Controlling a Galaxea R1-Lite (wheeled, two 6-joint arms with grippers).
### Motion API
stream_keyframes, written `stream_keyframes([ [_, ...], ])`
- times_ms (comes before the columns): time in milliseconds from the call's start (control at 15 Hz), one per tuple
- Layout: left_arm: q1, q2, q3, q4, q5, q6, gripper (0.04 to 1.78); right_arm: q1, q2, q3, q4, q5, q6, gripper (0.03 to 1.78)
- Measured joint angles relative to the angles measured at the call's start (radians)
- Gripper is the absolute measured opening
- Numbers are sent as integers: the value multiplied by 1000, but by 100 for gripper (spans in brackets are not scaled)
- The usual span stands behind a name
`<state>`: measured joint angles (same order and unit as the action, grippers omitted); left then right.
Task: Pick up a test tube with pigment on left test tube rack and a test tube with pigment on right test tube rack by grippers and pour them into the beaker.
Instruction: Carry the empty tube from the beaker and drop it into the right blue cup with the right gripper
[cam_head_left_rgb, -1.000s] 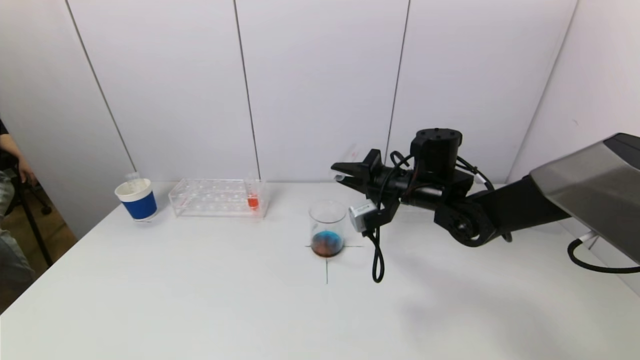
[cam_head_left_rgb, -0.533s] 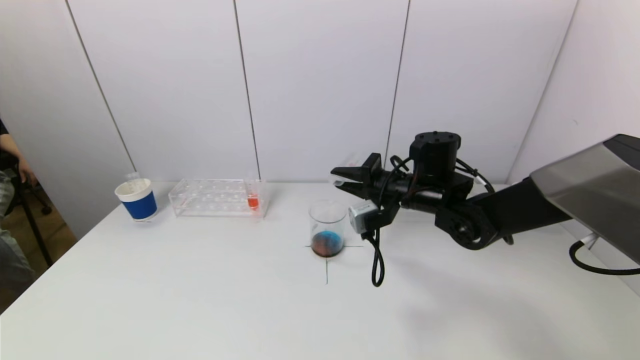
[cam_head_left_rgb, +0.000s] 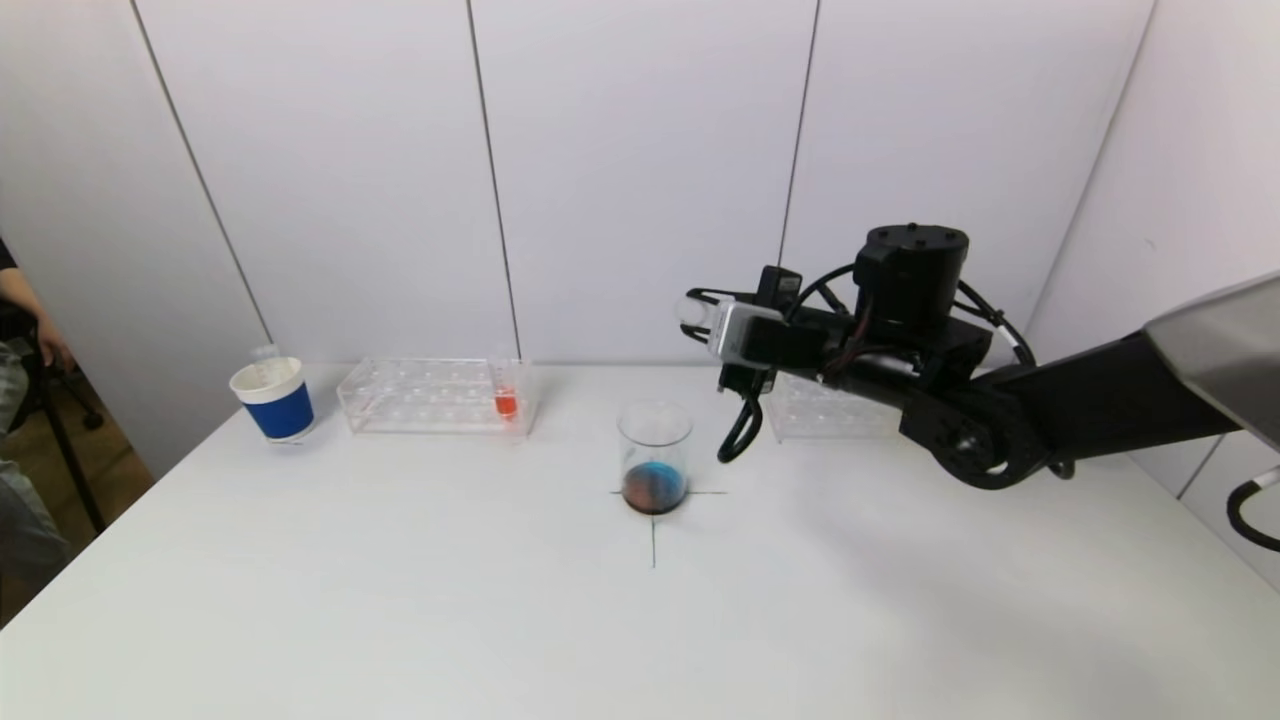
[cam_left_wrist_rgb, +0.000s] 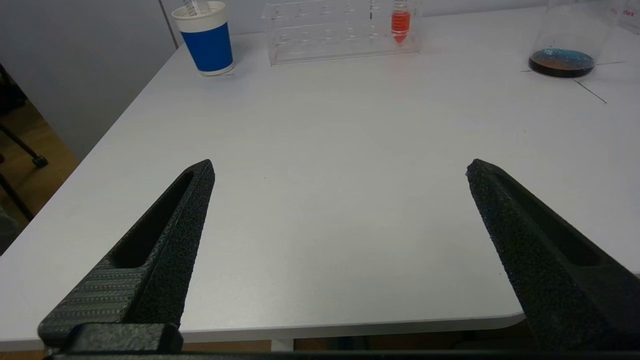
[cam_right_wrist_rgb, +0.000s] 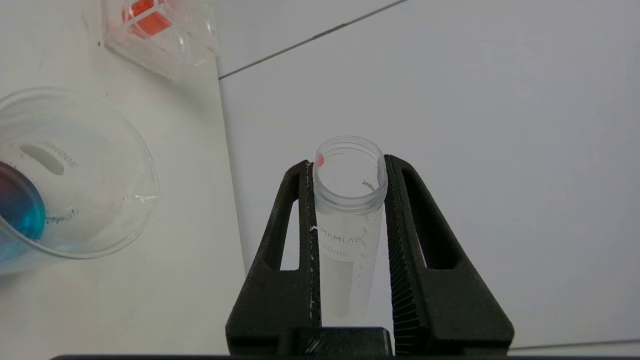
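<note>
My right gripper (cam_head_left_rgb: 700, 315) is shut on a clear, empty test tube (cam_right_wrist_rgb: 350, 215) with one red drop at its rim. It holds the tube above and to the right of the glass beaker (cam_head_left_rgb: 655, 455), which has blue and red-brown liquid at its bottom and also shows in the right wrist view (cam_right_wrist_rgb: 75, 175). The left rack (cam_head_left_rgb: 435, 395) holds one tube of orange pigment (cam_head_left_rgb: 506, 400). The right rack (cam_head_left_rgb: 830, 410) shows behind the right arm. My left gripper (cam_left_wrist_rgb: 341, 167) is open and empty over the table's near left edge, out of the head view.
A blue and white paper cup (cam_head_left_rgb: 272, 398) with a clear tube in it stands left of the left rack. A black cross is marked on the table under the beaker. A person sits at the far left edge.
My right gripper has risen and rolled back from its tilt over the beaker, moving slightly right with the empty tube. The right rack now shows behind the arm.
</note>
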<state>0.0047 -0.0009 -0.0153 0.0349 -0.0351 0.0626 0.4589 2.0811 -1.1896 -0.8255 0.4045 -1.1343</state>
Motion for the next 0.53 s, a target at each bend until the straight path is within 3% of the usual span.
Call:
stream_keyframes([
  [267,0,0,0,0,0,0,176,14,-65,-8,14,-111,321,45],
  [533,0,0,0,0,0,0,176,31,-120,-94,33,-288,630,45],
])
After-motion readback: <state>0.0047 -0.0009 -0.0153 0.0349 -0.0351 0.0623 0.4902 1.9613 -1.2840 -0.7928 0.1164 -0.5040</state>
